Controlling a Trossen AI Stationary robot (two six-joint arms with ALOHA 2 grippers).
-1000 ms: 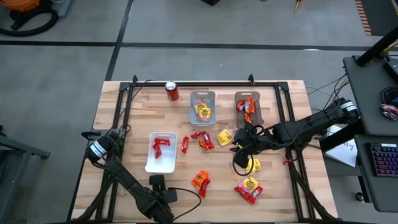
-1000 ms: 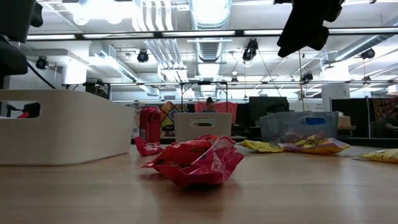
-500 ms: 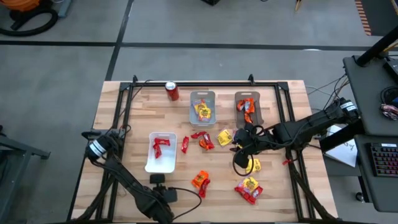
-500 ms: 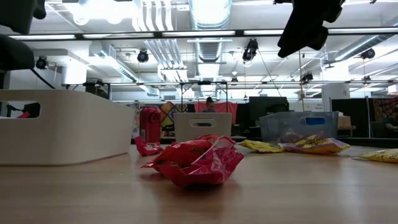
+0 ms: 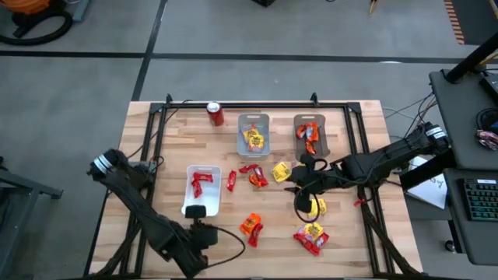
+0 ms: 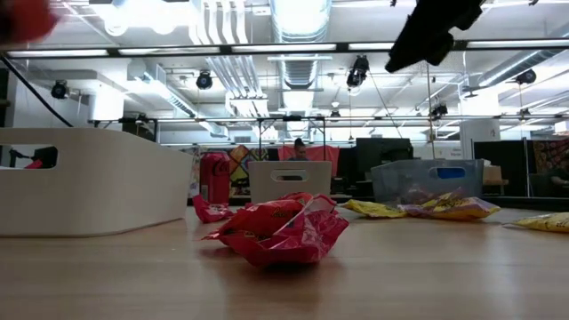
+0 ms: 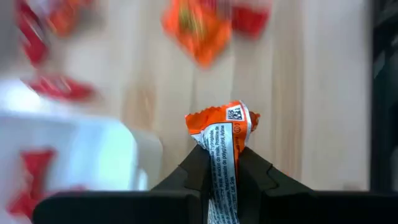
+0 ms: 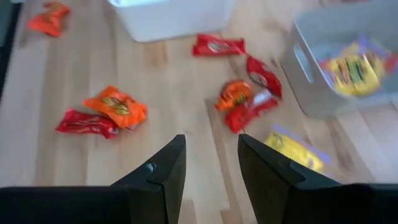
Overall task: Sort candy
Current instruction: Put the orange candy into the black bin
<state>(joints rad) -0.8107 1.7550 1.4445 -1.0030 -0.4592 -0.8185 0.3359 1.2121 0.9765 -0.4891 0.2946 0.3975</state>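
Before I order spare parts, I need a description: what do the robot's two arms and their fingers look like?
Both arms are dark, near-black, jointed links. The left arm has a pale band near its far joint and a black cable looping beside its gripper. The right arm also carries a looping black cable, near its wrist. The left gripper's fingers and the right gripper's fingers are matte black, angular wedges.

Bright, even overhead light, ceiling-lamp glare, motion blur in both wrist views

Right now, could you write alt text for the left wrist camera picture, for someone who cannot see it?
The left claw pinches an orange candy packet between its two dark fingers, above a wooden table. A white tray holding red candy lies beside it, with more blurred orange and red packets beyond.
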